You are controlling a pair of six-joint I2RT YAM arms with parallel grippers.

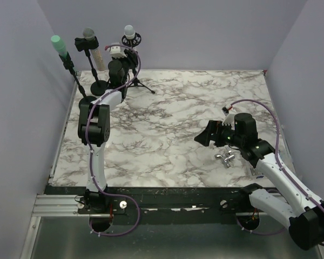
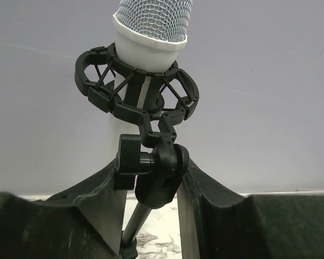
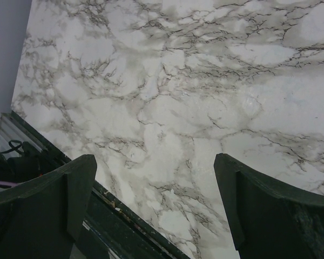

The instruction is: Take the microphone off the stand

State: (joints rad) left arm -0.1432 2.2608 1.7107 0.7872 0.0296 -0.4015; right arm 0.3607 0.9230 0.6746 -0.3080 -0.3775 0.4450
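Marble counter (image 1: 178, 108) inside pale walls, with three microphone stands grouped at your far left corner. The microphone (image 2: 151, 32) you are after is the right-hand one of the three: white body, silver mesh head, upright and seated in a black shock mount (image 2: 97, 81) on top of a tripod stand (image 1: 140, 83). It is not yet out of the mount.

Your left gripper (image 2: 151, 172) reaches up to that stand. Its two fingers are drawn in on the black swivel joint (image 2: 159, 162) just below the shock mount, one finger against each side, pinching the joint and not the microphone itself.

Beside it, a grey-headed microphone (image 1: 88, 33) and a green-headed microphone (image 1: 56, 42) sit upright on their own stands, apart from the gripper.

Your right gripper (image 3: 156, 189) hangs over the near right part of the counter with its fingers spread wide, holding nothing. A small silver metal piece (image 1: 225, 157) lies on the marble just beside it.
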